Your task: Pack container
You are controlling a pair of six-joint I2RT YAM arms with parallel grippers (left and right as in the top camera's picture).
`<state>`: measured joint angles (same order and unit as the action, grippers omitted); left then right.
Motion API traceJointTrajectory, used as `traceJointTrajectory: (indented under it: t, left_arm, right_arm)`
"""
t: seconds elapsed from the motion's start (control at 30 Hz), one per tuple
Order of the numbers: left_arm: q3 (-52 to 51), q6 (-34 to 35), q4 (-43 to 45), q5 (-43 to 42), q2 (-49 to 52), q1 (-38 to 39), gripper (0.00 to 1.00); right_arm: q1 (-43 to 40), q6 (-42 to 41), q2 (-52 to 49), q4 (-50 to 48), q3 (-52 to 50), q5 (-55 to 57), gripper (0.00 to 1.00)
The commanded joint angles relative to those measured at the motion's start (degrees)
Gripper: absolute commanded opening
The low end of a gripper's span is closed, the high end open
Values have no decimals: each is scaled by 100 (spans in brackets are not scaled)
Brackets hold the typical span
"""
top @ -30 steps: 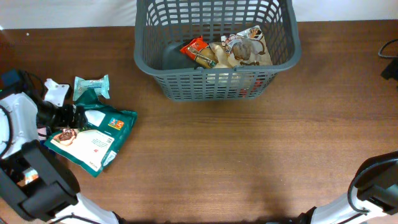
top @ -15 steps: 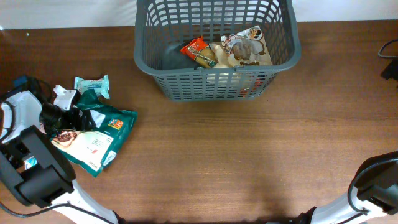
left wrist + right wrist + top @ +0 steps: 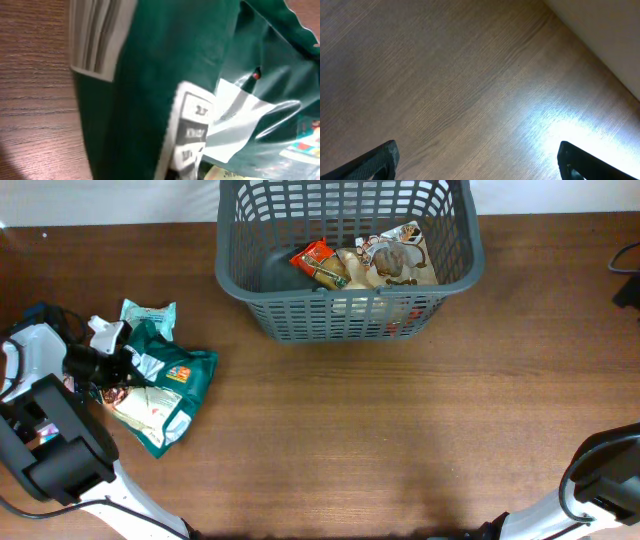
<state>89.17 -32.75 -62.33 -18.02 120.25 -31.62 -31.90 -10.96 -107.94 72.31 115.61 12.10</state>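
The container, a large dark grey lattice basket, stands at the back centre of the table. It holds a red packet and a brown-and-white packet. At the far left my left gripper is shut on the upper edge of a big green packet, which lies bunched on the wood. That green packet fills the left wrist view and hides the fingers. My right gripper is open over bare wood with nothing between its fingers.
A small mint-green packet lies just behind the green packet. The right arm's base sits at the front right corner. A dark cable shows at the right edge.
My left gripper has closed on the green packet's edge. The packet has crumpled and drawn narrower, its top lifted. The right arm has not moved.
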Motion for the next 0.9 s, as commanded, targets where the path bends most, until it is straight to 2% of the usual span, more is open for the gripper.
traceJointTrajectory:
  t: [0.0, 0.23, 0.37, 0.5, 0.57, 0.73, 0.87]
  left_arm:
    - [-212, 166, 83, 267, 531, 35, 2]
    - [-212, 166, -35, -101, 531, 35, 2]
    - [-210, 146, -181, -1019, 531, 35, 2]
    - [-210, -37, -229, -2312, 496, 35, 2]
    - [-210, -35, -225, -2583, 446, 35, 2]
    - [-205, -31, -264, -2684, 4, 33, 2]
    - [-201, -31, -260, -2747, -813, -48, 2]
  right_arm:
    - [4, -42, 70, -15, -11, -9, 99]
    - [4, -42, 70, -15, -11, -9, 99]
    - [4, -42, 70, -15, -11, -9, 99]
    - [4, -42, 70, -15, -11, -9, 99]
    - [4, -42, 70, -15, -11, -9, 99]
    - [4, -42, 70, -15, -11, -9, 99]
    - [4, -42, 70, -15, -11, -9, 99]
